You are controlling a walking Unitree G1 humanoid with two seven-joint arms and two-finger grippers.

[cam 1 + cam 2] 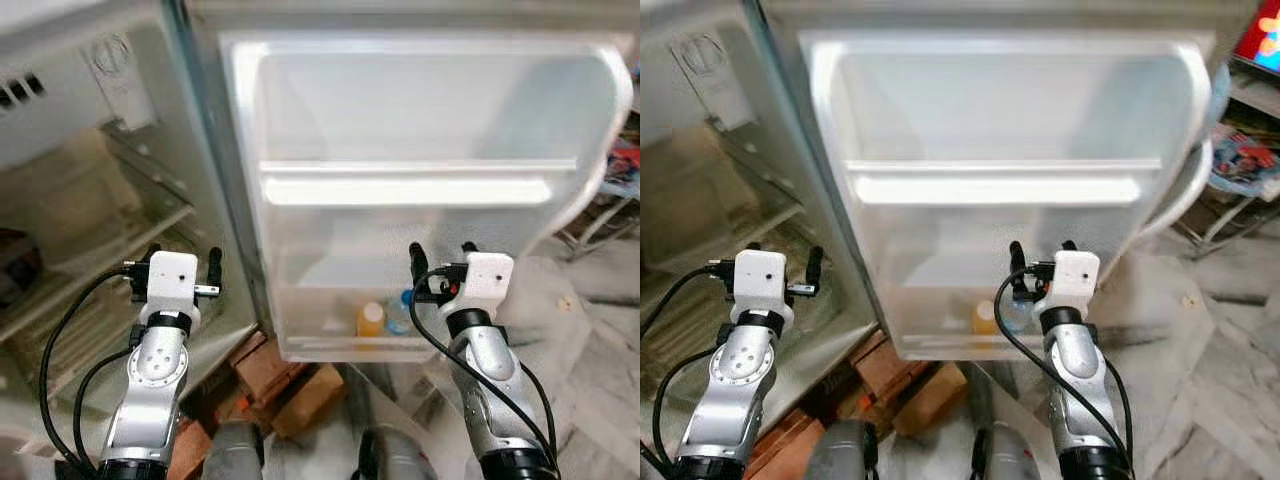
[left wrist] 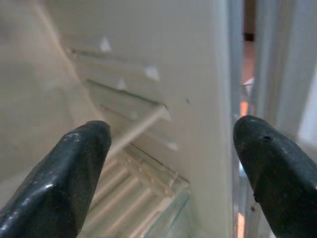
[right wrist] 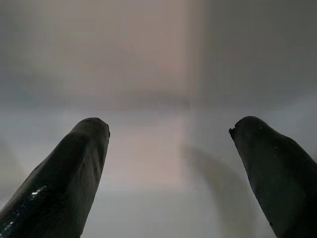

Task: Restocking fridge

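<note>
I am holding my right gripper [image 1: 441,252] and left gripper [image 1: 184,257] spread empty; head views are showing an orange bottle [image 1: 371,319] in the fridge door's [image 1: 420,120] bottom shelf

Home kitchen: open fridge [image 1: 420,120], bottles [image 1: 372,318].

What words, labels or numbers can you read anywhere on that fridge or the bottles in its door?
None can be read.
Round dial inside the fridge: markings too blurred.
Orange bottle on the bottom door shelf: label hidden behind the frosted rail.
Clear bottle with a blue cap beside it: no readable label.
</note>
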